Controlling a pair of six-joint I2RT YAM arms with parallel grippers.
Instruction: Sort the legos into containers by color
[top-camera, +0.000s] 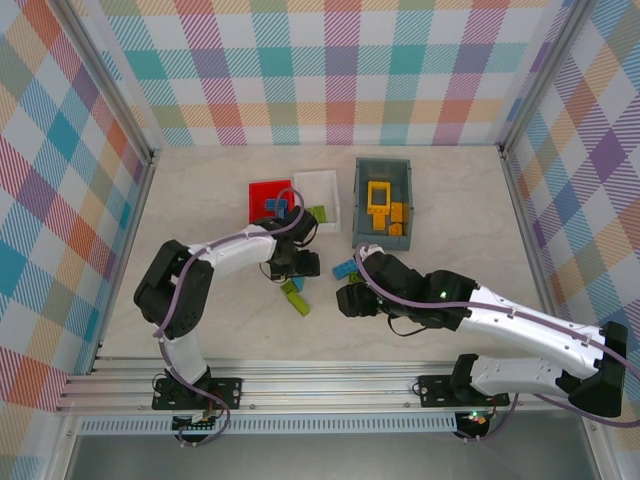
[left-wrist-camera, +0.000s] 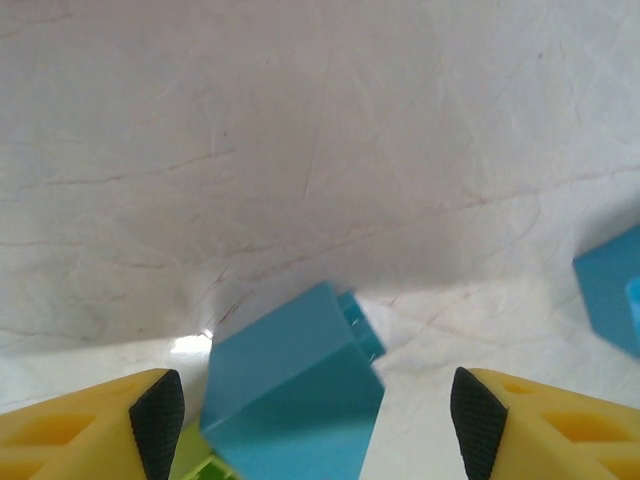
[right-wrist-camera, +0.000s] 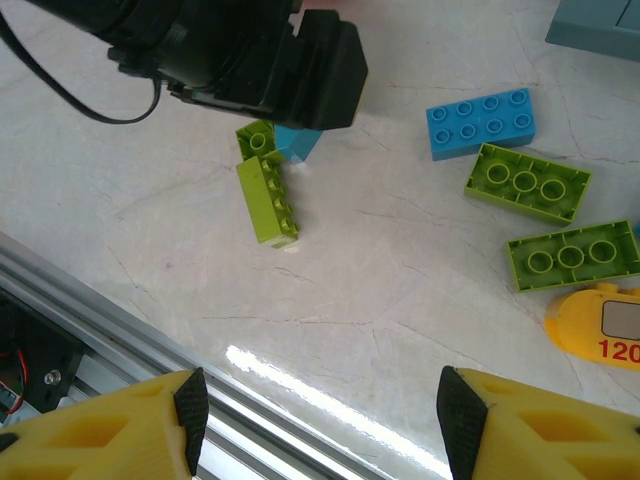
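- Nearest me, my right pincer (right-wrist-camera: 322, 415) hangs spread and empty over bare desk (right-wrist-camera: 380, 330), just past the aluminium rail (right-wrist-camera: 110, 300) at the near edge.
- A little farther in, my left pincer (left-wrist-camera: 318, 425) is spread too and sits low, with a blue brick (left-wrist-camera: 290, 400) in the gap between its pads, neither pad touching it.
- That blue brick lies skewed across the gap, one corner pointing away from me. I judge that closing squarely calls for a small wrist turn first.
- Crowding it are a small lime brick (right-wrist-camera: 257, 140), which touches it, and a long lime brick (right-wrist-camera: 267, 200) whose long axis runs near to far just beside it. Either could be nudged or pinched along.
- Right of that cluster, across open desk, lie a blue eight-stud brick (right-wrist-camera: 480, 122), two lime eight-stud bricks (right-wrist-camera: 527, 182) (right-wrist-camera: 572, 255) and a yellow piece marked 120 (right-wrist-camera: 600, 325). These are nearer my right arm.
- Just beyond my left pincer stands the red bin (top-camera: 262, 192) with blue pieces in it, so the carry looks short and unobstructed.
- Beside it is the white bin (top-camera: 318, 188), with a lime brick (top-camera: 318, 213) at its near corner. I cannot tell whether that brick is inside.
- Farthest right is the grey bin (top-camera: 384, 164), holding yellow pieces, including a square frame (top-camera: 379, 195).
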